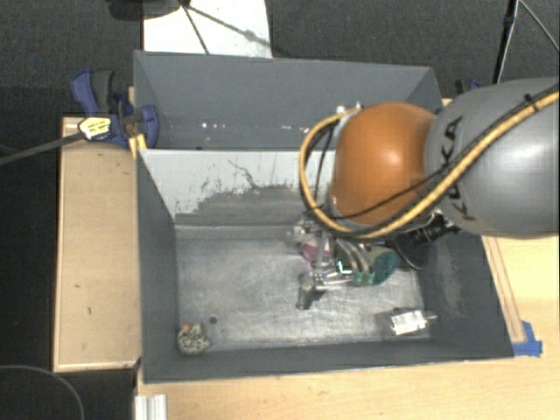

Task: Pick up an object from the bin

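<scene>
Though the grey bin (219,261) is wide, few things lie on its scratched floor. Reaching in from the right, the arm (499,164) with its orange cover (385,160) hangs over the middle, jaws low near the floor; whether they are spread or pressed together I cannot tell. A white piece (408,322) lies by the front wall, well apart. A brownish lump (192,339) sits in the front left corner. Closest to the jaws are a green piece (381,268), just right of them, and a small pink piece (311,251), just behind.
</scene>
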Robot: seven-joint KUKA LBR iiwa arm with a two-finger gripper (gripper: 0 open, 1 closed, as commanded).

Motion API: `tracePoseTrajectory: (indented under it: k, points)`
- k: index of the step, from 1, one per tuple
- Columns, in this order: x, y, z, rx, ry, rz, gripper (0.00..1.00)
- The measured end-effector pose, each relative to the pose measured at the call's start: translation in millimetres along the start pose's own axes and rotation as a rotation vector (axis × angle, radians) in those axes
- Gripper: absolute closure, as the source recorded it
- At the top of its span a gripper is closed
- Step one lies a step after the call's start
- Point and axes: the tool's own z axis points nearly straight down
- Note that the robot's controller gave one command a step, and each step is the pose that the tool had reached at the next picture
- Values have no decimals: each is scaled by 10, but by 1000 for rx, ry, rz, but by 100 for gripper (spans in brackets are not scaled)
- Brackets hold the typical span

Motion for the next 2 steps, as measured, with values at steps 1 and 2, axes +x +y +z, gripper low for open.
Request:
tracePoseTrajectory:
  k: [1, 2]
  points:
    - [-357, -824, 1191, 1, -11, -628, 0]
    - [-21, -1637, 902, 6, -6, -712, 0]
